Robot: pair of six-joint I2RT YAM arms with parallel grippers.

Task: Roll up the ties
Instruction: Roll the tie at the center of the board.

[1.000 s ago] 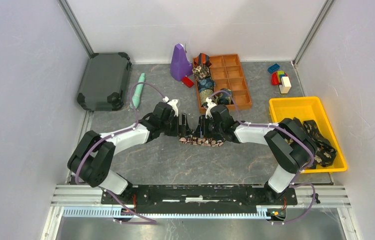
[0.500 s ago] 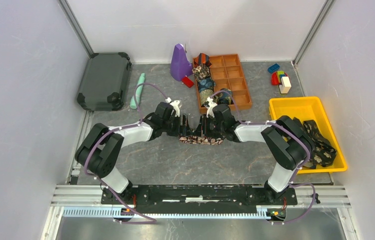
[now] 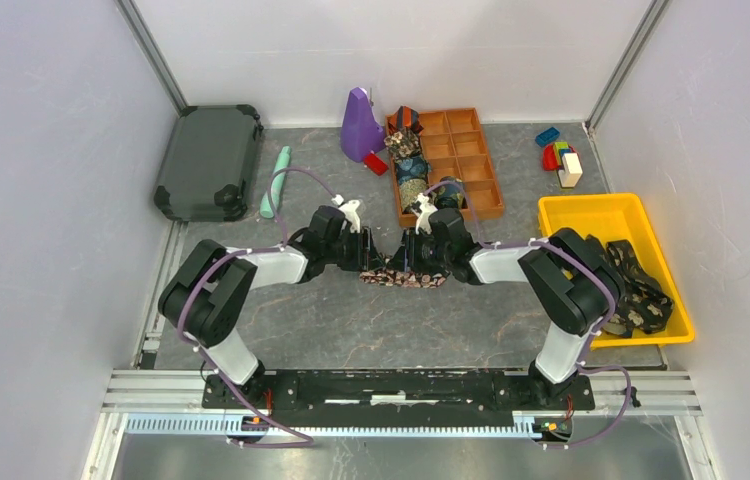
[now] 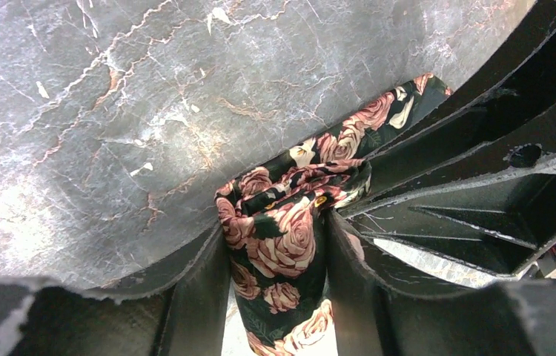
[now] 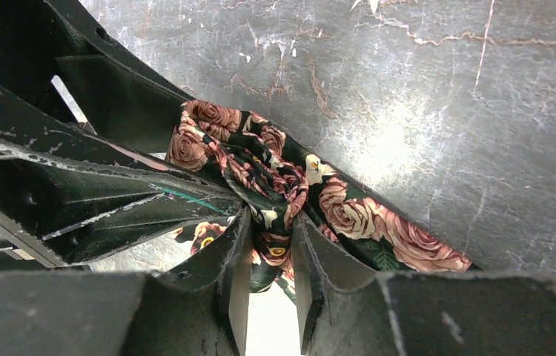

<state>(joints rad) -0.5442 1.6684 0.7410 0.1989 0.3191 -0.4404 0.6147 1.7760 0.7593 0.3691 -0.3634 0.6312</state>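
Rose-print tie lay bunched at the middle of the desk, its long axis running left to right, one end toward each arm. The left pincer was clamped on its left end and the right pincer was clamped farther right along it, with fabric puckered between each pair of fingers. Just behind them stood an orange tray with rolled ties in its left compartments and a purple object beside it. A dark case sat in the far left corner with a mint stick next to it. Toy blocks sat in the far right corner. A yellow bin at the right edge held loose ties.
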